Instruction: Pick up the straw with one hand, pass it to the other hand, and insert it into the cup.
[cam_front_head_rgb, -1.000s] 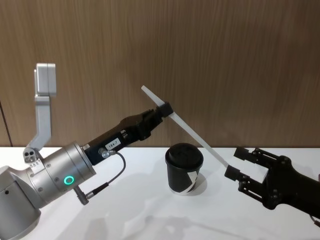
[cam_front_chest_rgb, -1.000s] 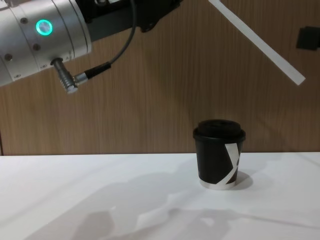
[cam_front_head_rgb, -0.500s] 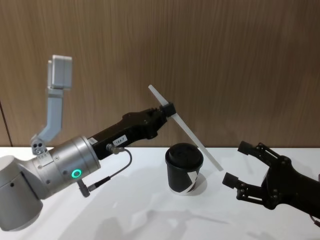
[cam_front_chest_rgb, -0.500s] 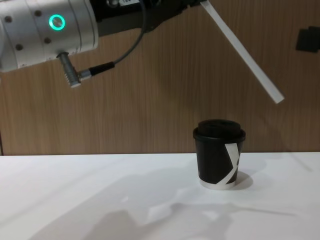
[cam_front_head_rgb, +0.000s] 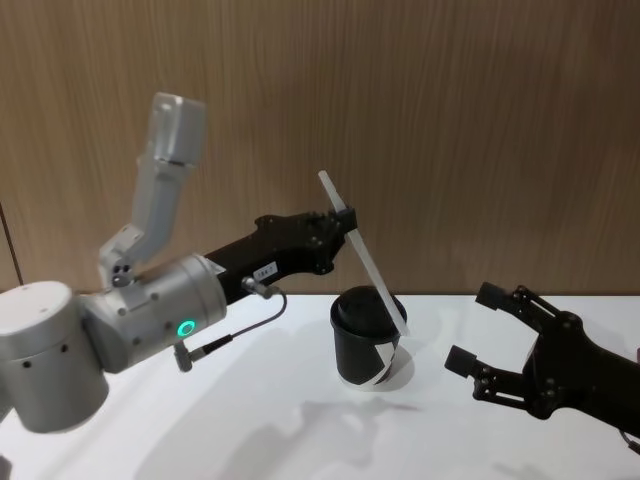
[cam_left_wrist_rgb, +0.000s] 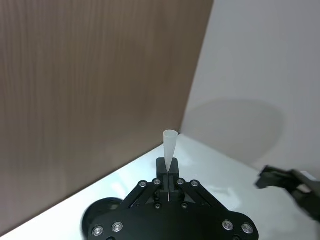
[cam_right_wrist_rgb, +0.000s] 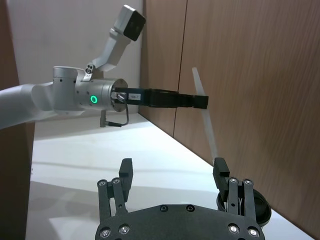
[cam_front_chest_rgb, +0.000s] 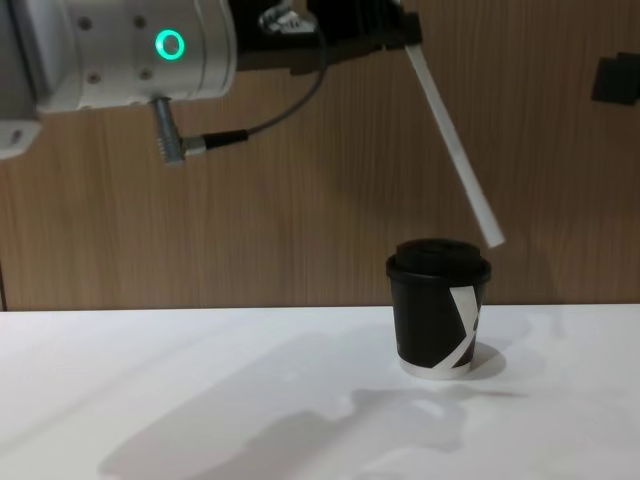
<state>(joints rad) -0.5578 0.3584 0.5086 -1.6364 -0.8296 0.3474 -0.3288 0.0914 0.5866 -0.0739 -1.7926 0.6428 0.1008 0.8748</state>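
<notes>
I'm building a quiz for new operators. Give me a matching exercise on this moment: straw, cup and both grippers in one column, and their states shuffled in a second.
Column 1
1. straw
2. cup
3. left gripper
4. right gripper

Column 2
A. open, holding nothing
B. upright on the table, lid on
C. slanted in the air, lower end near the lid
D. shut on the straw's upper part

Pairs: 1-C, 2-B, 3-D, 4-A

The straw (cam_front_head_rgb: 364, 260), gripped by the left gripper (cam_front_head_rgb: 343, 218), slants above the cup (cam_front_head_rgb: 357, 352) on the table (cam_front_head_rgb: 250, 420), left of the right gripper (cam_front_head_rgb: 474, 328).
</notes>
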